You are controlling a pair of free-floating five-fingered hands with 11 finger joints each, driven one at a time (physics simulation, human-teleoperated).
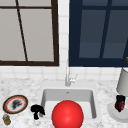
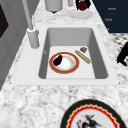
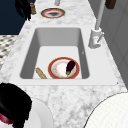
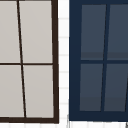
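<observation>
Front view: the left hand [image 1: 37, 111] hangs with fingers curled down, grasping nothing, at the sink's [image 1: 45, 96] left rim, near a patterned plate [image 1: 15, 104] and a jar [image 1: 6, 119]. The right hand [image 1: 120, 103] is held above a white plate [image 1: 112, 112], fingers closed around a red thing. A red-rimmed plate [image 2: 64, 62] with an eggplant [image 2: 57, 60] lies in the basin.

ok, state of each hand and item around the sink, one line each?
left hand: curled, holding nothing, at sink's left edge
right hand: over white plate, fingers unclear
eggplant: lying on red-rimmed plate
red-rimmed plate: flat in sink
patterned plate: flat on counter
</observation>
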